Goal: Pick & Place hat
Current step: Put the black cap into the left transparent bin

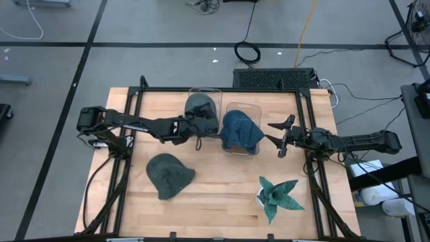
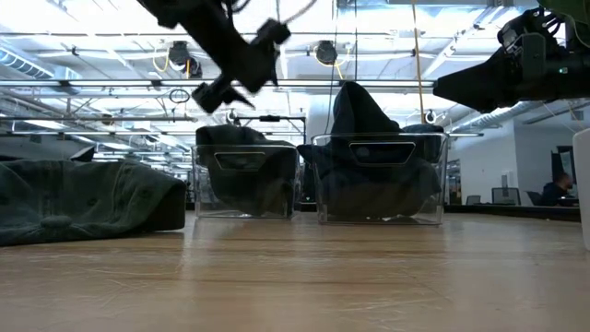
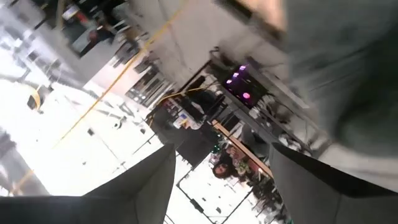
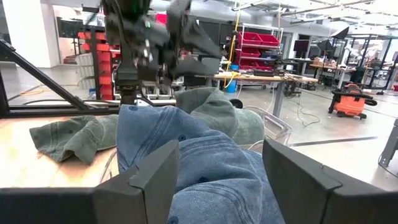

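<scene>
Hovering beside the blue hat (image 1: 240, 131) in its clear bin (image 1: 236, 107), the right claw (image 1: 282, 138) is released, fingers spread. Left claw (image 1: 199, 127) sits at the grey-green hat (image 1: 201, 111) in the neighbouring bin (image 1: 216, 94); its grip cannot be told. A third hat (image 1: 168, 175) lies on the bench (image 1: 215, 195).

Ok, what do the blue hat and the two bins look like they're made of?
Blue hat: soft woven cloth, denim-like, judging by its matte, creased surface and stitched eyelets in the right wrist view. Left bin and right bin: clear rigid plastic, probably; you can see the hats through their glossy walls.
</scene>
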